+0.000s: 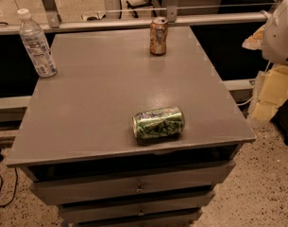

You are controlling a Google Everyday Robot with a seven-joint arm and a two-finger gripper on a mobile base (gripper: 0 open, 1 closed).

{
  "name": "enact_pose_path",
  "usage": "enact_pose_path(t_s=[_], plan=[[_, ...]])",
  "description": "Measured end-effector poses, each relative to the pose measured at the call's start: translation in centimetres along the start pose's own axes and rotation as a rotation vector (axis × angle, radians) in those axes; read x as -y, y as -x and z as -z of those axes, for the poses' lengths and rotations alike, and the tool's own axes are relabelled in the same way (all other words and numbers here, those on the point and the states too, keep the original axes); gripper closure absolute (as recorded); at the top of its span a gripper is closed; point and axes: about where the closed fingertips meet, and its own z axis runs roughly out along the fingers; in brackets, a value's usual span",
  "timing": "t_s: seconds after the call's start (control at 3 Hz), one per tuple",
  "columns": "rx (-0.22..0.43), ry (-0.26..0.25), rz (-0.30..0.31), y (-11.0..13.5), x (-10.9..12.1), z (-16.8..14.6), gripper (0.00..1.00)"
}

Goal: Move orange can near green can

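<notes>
The orange can (158,36) stands upright near the far edge of the grey table top (101,93), right of centre. The green can (158,122) lies on its side near the front edge, its length running left to right. The two cans are well apart, with bare table between them. The gripper is in view at the right edge. A white rounded part of the arm (281,32) shows above it at the upper right edge, off the table's right side and away from both cans.
A clear plastic bottle (36,44) with a white cap stands at the table's far left corner. Drawers (134,186) sit below the table top. A metal rail (134,22) runs behind the table. The yellowish blocks (273,93) to the right are the gripper's fingers.
</notes>
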Motion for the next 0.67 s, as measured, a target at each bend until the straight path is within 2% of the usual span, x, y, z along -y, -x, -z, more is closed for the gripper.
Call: enact_pose_path(t_s=[0.33, 0.67], plan=[[0.000, 0.000, 0.000, 0.0, 0.0, 0.0, 0.00], [0.028, -0.044, 0.019, 1.0, 3.0, -1.6, 0.00]])
